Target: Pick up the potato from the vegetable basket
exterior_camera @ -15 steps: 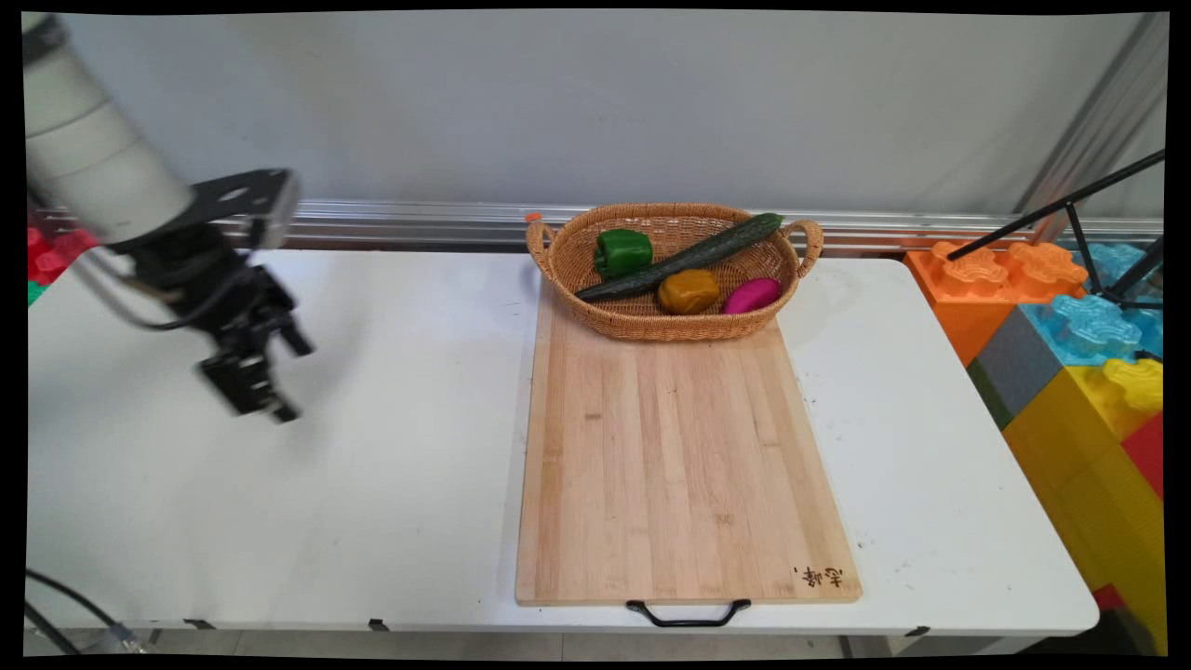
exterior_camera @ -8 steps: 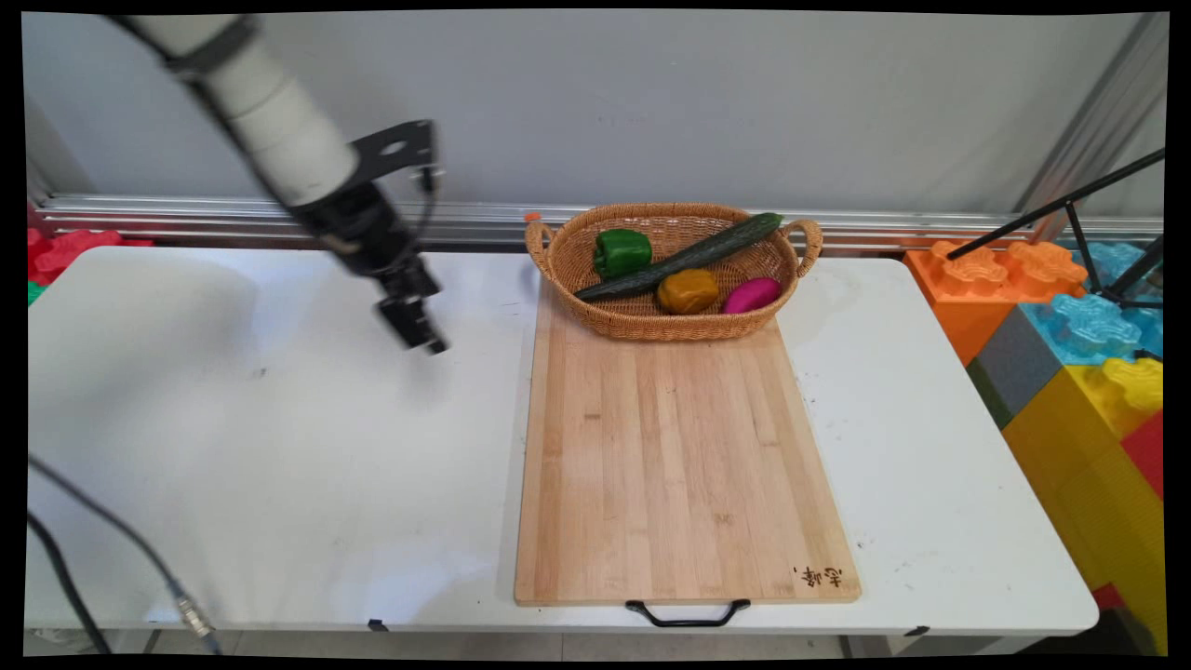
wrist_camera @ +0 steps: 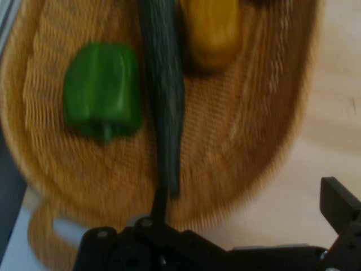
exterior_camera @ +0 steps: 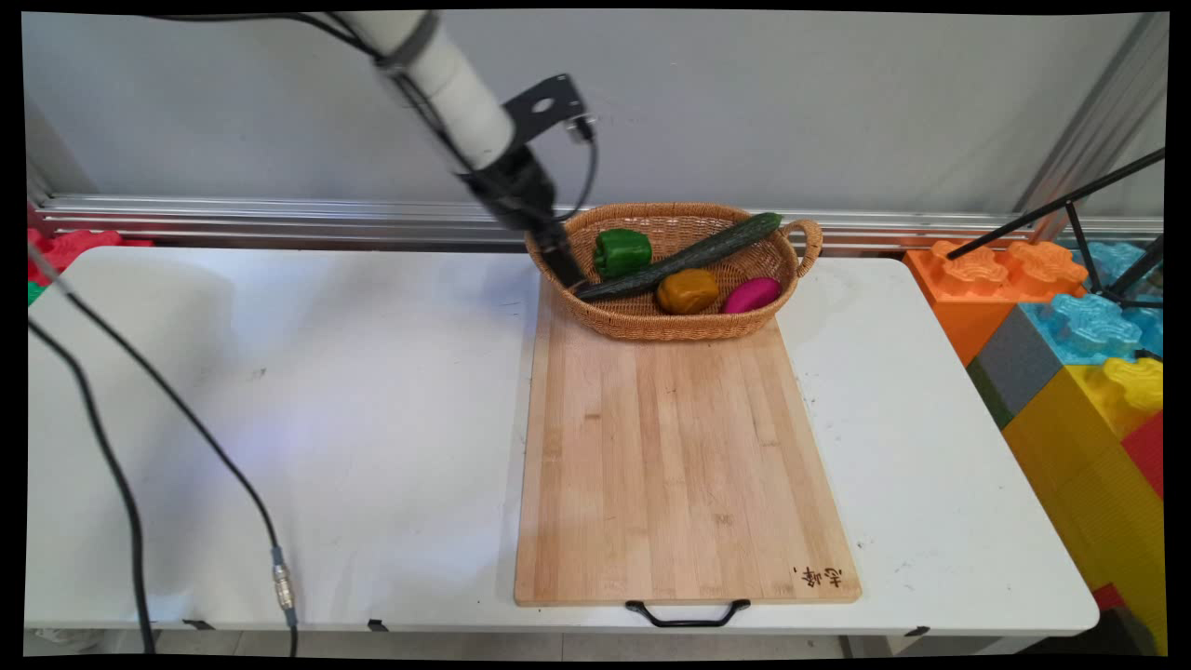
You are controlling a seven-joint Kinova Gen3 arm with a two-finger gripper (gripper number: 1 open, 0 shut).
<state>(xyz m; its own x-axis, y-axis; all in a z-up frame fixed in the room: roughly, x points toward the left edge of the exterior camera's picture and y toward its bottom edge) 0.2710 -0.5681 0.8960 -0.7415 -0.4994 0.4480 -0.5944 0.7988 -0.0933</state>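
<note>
My black gripper [exterior_camera: 569, 274] hangs over the left end of a woven basket [exterior_camera: 642, 327], just by the lower tip of a long dark cucumber [exterior_camera: 684, 254]. The basket also holds a green pepper [exterior_camera: 622, 251], a yellow-orange pepper [exterior_camera: 689, 291] and a magenta vegetable [exterior_camera: 752, 295]. In the hand view the cucumber [wrist_camera: 163, 96] runs down the middle, with the green pepper [wrist_camera: 101, 93] to its left and the yellow one [wrist_camera: 211, 28] above right. One finger [wrist_camera: 340, 203] shows far to the right. The gripper is open and holds nothing.
The basket stands on the far end of a long wooden cutting board [exterior_camera: 679, 465] with a black handle at the near edge. Large coloured toy blocks [exterior_camera: 1070, 326] and a black tripod leg [exterior_camera: 1051, 209] border the table's right side. Black cables [exterior_camera: 186, 428] hang at the left.
The arm has swung from the table's left side rightward and toward the wall, bringing the gripper to the basket's left end. Nothing in the basket has moved.
</note>
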